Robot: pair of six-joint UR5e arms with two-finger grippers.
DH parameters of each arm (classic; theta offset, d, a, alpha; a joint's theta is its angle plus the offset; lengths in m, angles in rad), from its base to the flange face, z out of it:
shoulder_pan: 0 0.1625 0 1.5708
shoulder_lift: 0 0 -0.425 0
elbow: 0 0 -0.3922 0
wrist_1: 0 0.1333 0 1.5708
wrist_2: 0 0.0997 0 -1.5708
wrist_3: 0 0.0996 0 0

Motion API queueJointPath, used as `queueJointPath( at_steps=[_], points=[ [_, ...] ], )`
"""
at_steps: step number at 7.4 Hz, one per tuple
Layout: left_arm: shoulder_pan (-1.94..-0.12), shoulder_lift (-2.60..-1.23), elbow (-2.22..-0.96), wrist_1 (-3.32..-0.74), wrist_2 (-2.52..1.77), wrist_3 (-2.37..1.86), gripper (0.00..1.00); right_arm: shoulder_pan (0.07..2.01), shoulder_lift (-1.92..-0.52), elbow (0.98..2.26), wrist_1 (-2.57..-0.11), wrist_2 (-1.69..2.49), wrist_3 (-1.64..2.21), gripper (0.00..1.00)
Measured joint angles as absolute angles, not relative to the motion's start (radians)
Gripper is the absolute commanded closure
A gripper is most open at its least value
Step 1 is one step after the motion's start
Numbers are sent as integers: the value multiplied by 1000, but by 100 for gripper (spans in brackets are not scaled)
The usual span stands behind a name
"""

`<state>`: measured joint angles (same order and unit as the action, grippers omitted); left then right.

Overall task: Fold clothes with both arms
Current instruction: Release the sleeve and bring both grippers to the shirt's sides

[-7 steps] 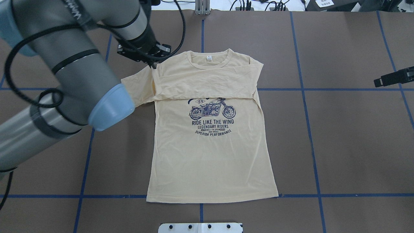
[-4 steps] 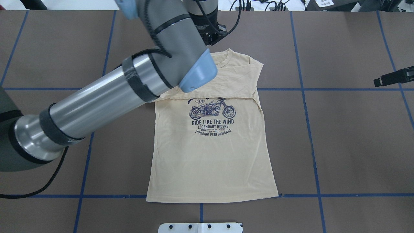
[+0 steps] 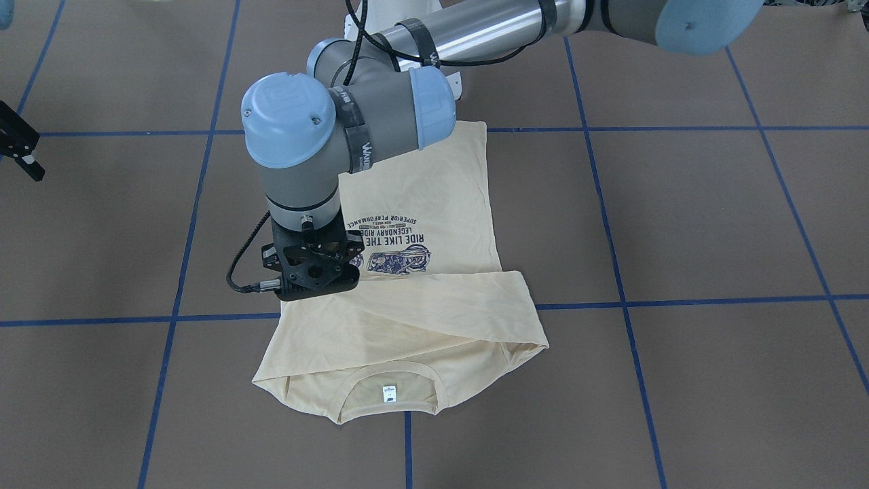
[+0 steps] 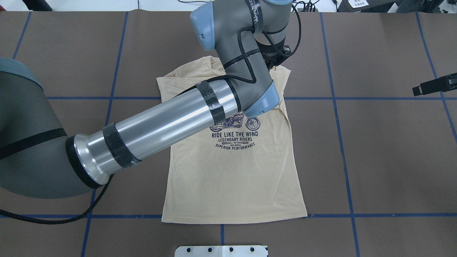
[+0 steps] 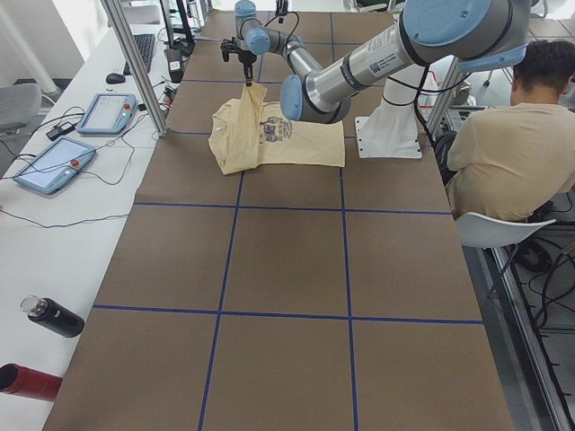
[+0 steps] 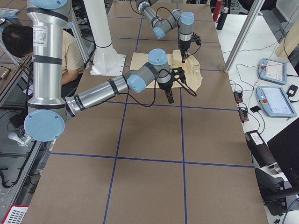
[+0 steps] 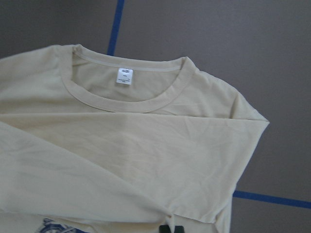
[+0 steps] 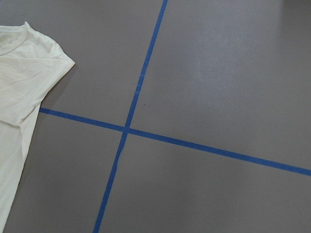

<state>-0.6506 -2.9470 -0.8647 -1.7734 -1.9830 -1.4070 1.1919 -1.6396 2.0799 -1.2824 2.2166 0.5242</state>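
T-shirt: thin cream knit, ribbed round neck, fine creases; sleeve folded flat across chest.
Left gripper: clenched on sleeve cloth.
Right gripper: empty; whether open or closed unreadable.

Brown table, blue tape grid, white bench

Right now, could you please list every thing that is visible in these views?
T-shirt: one, cream-yellow, navy print, table's middle, sleeve folded across chest.
Table: one, brown, blue tape lines.
Pedestal: one, white, table's edge.
Tablets: two, grey, on the white side bench.
Bottles: two, black and red, same bench.
Person: one, beige top, seated behind the pedestal.
Left arm: one, silver-grey, reaching over the shirt; left gripper, black, pinching the sleeve.
Right arm: one, silver-grey, beside the shirt; right gripper, black, above bare table.
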Motion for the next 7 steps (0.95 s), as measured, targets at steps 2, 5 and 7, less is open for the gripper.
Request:
queueJointPath(
  at_steps=[2,5,7],
  points=[
    [-630,-2968,-788,-1919,-1954,-1513,1,1192,-1639,2079,-1282,2217,526,0],
    [-625,-2968,-792,-1949,-1945,-1463,1,1192,-1635,2079,-1282,2217,533,0],
    [-625,-2900,-886,-1934,-1948,-1389,1,1177,-1619,2084,-1272,2214,616,0]
  ],
)
